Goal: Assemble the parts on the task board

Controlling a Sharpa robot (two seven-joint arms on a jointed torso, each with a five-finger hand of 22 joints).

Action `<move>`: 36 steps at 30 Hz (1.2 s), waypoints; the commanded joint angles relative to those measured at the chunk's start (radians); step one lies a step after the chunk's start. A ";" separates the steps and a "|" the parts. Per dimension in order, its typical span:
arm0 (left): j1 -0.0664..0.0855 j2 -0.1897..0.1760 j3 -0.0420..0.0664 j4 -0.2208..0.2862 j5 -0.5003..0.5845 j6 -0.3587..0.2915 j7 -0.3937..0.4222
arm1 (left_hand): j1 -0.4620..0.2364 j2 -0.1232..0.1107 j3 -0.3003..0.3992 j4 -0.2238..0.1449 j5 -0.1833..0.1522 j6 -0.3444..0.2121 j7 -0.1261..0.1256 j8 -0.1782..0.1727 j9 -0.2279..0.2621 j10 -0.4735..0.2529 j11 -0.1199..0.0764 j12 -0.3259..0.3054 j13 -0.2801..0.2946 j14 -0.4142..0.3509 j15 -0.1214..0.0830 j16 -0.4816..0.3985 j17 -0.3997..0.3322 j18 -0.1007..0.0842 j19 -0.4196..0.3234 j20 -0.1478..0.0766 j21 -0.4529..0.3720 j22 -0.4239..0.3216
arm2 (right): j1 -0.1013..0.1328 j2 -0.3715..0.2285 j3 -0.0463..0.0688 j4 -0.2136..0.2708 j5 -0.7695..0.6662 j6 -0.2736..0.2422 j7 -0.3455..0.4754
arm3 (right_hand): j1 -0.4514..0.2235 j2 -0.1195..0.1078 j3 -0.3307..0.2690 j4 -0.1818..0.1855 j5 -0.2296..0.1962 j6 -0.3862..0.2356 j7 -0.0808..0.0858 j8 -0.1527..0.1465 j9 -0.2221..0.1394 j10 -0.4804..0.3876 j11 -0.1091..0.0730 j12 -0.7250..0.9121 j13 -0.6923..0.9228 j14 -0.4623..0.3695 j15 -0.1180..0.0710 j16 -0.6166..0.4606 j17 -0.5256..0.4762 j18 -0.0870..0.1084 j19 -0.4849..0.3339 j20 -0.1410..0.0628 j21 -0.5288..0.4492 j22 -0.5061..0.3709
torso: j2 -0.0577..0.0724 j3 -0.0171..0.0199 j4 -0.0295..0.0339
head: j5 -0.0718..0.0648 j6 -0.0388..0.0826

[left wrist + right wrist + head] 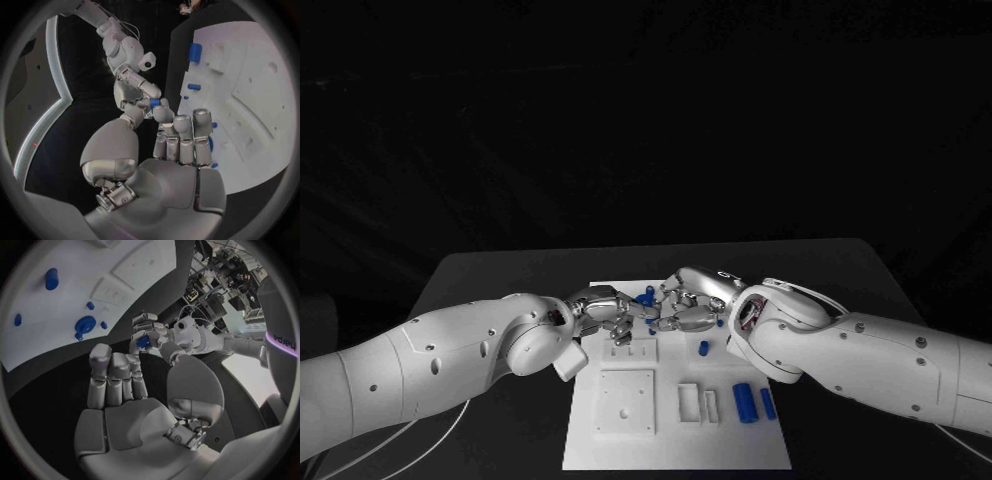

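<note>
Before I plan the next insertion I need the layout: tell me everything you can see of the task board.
The task board is a flat white rectangular plate, matte like plastic, lying on the black table. Its surface carries shallow rectangular recesses and raised blocks. Two blue cylinders lie side by side near its right edge, and a smaller blue part lies further back. The left hand and right hand meet over its far end, hiding that part.

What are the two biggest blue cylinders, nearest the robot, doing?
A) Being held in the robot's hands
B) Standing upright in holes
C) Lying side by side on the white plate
C: the two blue cylinders lie flat, side by side, on the task board, away from both hands.
</note>
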 commanded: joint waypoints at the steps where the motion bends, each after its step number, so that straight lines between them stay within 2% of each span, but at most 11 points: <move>1: 0.002 -0.001 0.002 -0.002 0.014 -0.008 0.008 | 0.054 0.053 0.029 -0.036 -0.005 0.018 -0.001 0.012 0.019 0.005 -0.008 0.006 -0.003 0.007 -0.016 0.004 -0.002 -0.008 0.001 -0.129 -0.001 0.013 | -0.002 -0.004 -0.001 -0.004 -0.003 0.012 -0.018 | -0.006 -0.008 -0.005 0.004 0.012 0.042 0.037 0.002 0.001 0.003 0.002 -0.006 0.001 -0.002 -0.003 -0.001 0.001 0.040 0.002 -0.005 0.004 0.016 | 0.000 0.0003 -0.0001 | 0.000 -0.002; 10: 0.002 -0.002 0.002 -0.005 0.027 -0.054 0.004 | 0.043 0.059 0.028 -0.035 -0.007 0.040 -0.011 0.030 0.039 0.011 -0.017 0.005 -0.008 0.012 -0.024 0.005 -0.004 -0.009 0.005 -0.129 0.000 0.012 | -0.002 -0.010 -0.001 -0.004 0.017 0.017 -0.024 | -0.041 -0.037 -0.076 -0.013 0.061 0.007 0.050 -0.022 0.000 -0.027 0.015 -0.024 0.002 -0.027 0.008 -0.016 0.001 0.040 -0.025 -0.004 -0.012 0.013 | 0.000 0.0001 -0.0006 | 0.001 -0.003; 12: 0.002 -0.003 0.002 -0.006 0.027 -0.063 -0.004 | 0.040 0.062 0.027 -0.034 -0.008 0.043 -0.012 0.032 0.043 0.012 -0.019 0.005 -0.009 0.013 -0.025 0.005 -0.004 -0.009 0.006 -0.130 0.000 0.012 | -0.002 -0.015 -0.001 -0.005 0.038 -0.001 -0.017 | -0.056 -0.051 -0.104 -0.020 0.053 -0.035 0.068 -0.045 -0.006 -0.058 0.030 -0.041 -0.002 -0.053 0.021 -0.034 -0.004 0.040 -0.052 0.000 -0.032 0.008 | 0.000 -0.0003 -0.0002 | 0.000 -0.003; 14: 0.002 -0.003 0.002 -0.007 0.005 -0.076 -0.012 | 0.038 0.064 0.027 -0.033 -0.010 0.045 -0.013 0.034 0.046 0.012 -0.020 0.005 -0.010 0.013 -0.026 0.005 -0.004 -0.008 0.006 -0.130 0.000 0.012 | -0.002 -0.022 -0.001 -0.006 0.073 -0.037 -0.007 | -0.067 -0.067 -0.125 -0.027 0.043 -0.095 0.083 -0.076 -0.016 -0.089 0.052 -0.058 -0.009 -0.087 0.043 -0.053 -0.010 0.040 -0.085 0.008 -0.059 0.001 | 0.000 -0.0006 0.0000 | 0.000 -0.003; 15: 0.002 -0.003 0.002 -0.007 -0.014 -0.081 -0.018 | 0.038 0.064 0.027 -0.034 -0.011 0.045 -0.014 0.035 0.047 0.012 -0.020 0.005 -0.010 0.013 -0.026 0.005 -0.004 -0.008 0.007 -0.130 0.000 0.012 | -0.002 -0.026 -0.001 -0.007 0.097 -0.059 0.003 | -0.071 -0.073 -0.132 -0.030 0.045 -0.140 0.106 -0.101 -0.027 -0.115 0.067 -0.072 -0.016 -0.115 0.062 -0.072 -0.017 0.039 -0.114 0.017 -0.084 -0.008 | 0.000 -0.0006 0.0005 | 0.001 -0.002; 19: 0.002 -0.006 0.002 -0.006 -0.088 -0.095 -0.061 | 0.037 0.064 0.027 -0.035 -0.013 0.047 -0.015 0.037 0.051 0.013 -0.022 0.004 -0.011 0.014 -0.028 0.005 -0.005 -0.008 0.008 -0.131 0.000 0.012 | -0.002 -0.046 0.000 -0.015 0.165 -0.120 0.041 | -0.073 -0.083 -0.149 -0.029 0.070 -0.185 0.130 -0.124 -0.035 -0.145 0.090 -0.080 -0.026 -0.140 0.082 -0.087 -0.027 0.038 -0.140 0.037 -0.113 -0.017 | -0.001 0.0000 0.0004 | 0.002 -0.004; 20: 0.002 -0.006 0.002 -0.007 -0.105 -0.103 -0.068 | 0.036 0.063 0.027 -0.036 -0.013 0.049 -0.016 0.039 0.053 0.013 -0.023 0.004 -0.011 0.015 -0.028 0.005 -0.005 -0.008 0.008 -0.131 0.000 0.012 | -0.002 -0.050 0.004 -0.019 0.184 -0.129 0.048 | -0.073 -0.083 -0.152 -0.027 0.075 -0.189 0.132 -0.125 -0.036 -0.146 0.092 -0.078 -0.028 -0.141 0.084 -0.087 -0.028 0.039 -0.140 0.040 -0.115 -0.017 | -0.001 0.0002 0.0005 | 0.003 -0.004; 23: 0.002 -0.007 0.002 -0.007 -0.164 -0.119 -0.099 | 0.038 0.060 0.028 -0.039 -0.013 0.050 -0.018 0.041 0.057 0.014 -0.024 0.004 -0.012 0.016 -0.030 0.006 -0.005 -0.007 0.010 -0.132 0.000 0.012 | -0.002 -0.064 0.026 -0.035 0.240 -0.153 0.067 | -0.074 -0.083 -0.159 -0.020 0.104 -0.198 0.135 -0.127 -0.036 -0.150 0.096 -0.074 -0.034 -0.142 0.087 -0.086 -0.031 0.040 -0.138 0.046 -0.121 -0.019 | -0.001 0.0006 0.0005 | 0.004 -0.005; 28: 0.003 -0.007 0.002 -0.008 -0.258 -0.149 -0.166 | 0.035 0.055 0.029 -0.040 -0.022 0.058 -0.022 0.046 0.064 0.018 -0.028 0.004 -0.014 0.019 -0.034 0.006 -0.006 -0.007 0.014 -0.133 0.002 0.012 | 0.005 -0.079 0.069 -0.073 0.304 -0.167 0.081 | -0.071 -0.077 -0.165 -0.015 0.138 -0.202 0.137 -0.127 -0.036 -0.152 0.097 -0.069 -0.042 -0.143 0.089 -0.084 -0.034 0.040 -0.135 0.048 -0.126 -0.019 | 0.000 0.0003 -0.0006 | 0.004 -0.007; 30: 0.008 -0.002 0.002 -0.010 -0.303 -0.164 -0.215 | 0.035 0.054 0.030 -0.040 -0.024 0.060 -0.023 0.047 0.066 0.019 -0.029 0.003 -0.015 0.020 -0.035 0.007 -0.006 -0.006 0.015 -0.134 0.002 0.012 | 0.018 -0.082 0.074 -0.098 0.331 -0.161 0.087 | -0.070 -0.075 -0.167 -0.015 0.143 -0.203 0.137 -0.126 -0.036 -0.152 0.098 -0.068 -0.043 -0.143 0.089 -0.084 -0.035 0.040 -0.135 0.049 -0.127 -0.019 | -0.001 0.0006 -0.0013 | 0.004 -0.008; 36: 0.030 0.021 0.001 -0.013 -0.480 -0.174 -0.348 | 0.033 0.048 0.032 -0.036 -0.032 0.071 -0.028 0.053 0.075 0.024 -0.034 0.002 -0.018 0.026 -0.039 0.006 -0.008 -0.005 0.021 -0.136 0.003 0.011 | 0.049 -0.077 0.076 -0.145 0.342 -0.160 0.093 | -0.066 -0.070 -0.169 -0.016 0.147 -0.203 0.137 -0.125 -0.035 -0.154 0.098 -0.067 -0.046 -0.145 0.089 -0.084 -0.036 0.040 -0.136 0.049 -0.129 -0.019 | -0.001 0.0014 -0.0002 | 0.004 -0.014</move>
